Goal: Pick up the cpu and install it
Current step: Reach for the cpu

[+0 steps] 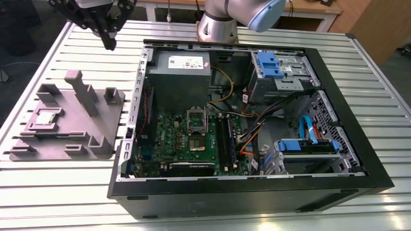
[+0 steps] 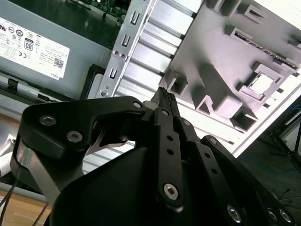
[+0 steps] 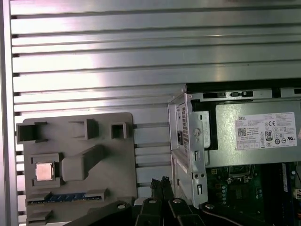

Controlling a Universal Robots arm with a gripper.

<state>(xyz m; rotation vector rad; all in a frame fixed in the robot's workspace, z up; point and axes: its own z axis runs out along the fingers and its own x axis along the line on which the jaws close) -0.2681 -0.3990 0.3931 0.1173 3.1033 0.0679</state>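
In the exterior view, hovers with the gripper (image 1: 110,45) closed on nothing over the slatted surface (image 1: 57,192), well apart from the cpu (image 1: 46,118) nested flat in a recess of the grey holder (image 1: 64,150), likely kept square for picking.

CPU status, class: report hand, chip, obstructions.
Empty hand shut, above table near case corner. The cpu lies in grey holder, untouched. Nothing covering it.

surface: slatted metal table (image 1: 378,106), glossy; behind: wooden furniture (image 1: 376,24); floor (image 1: 13,72): dark
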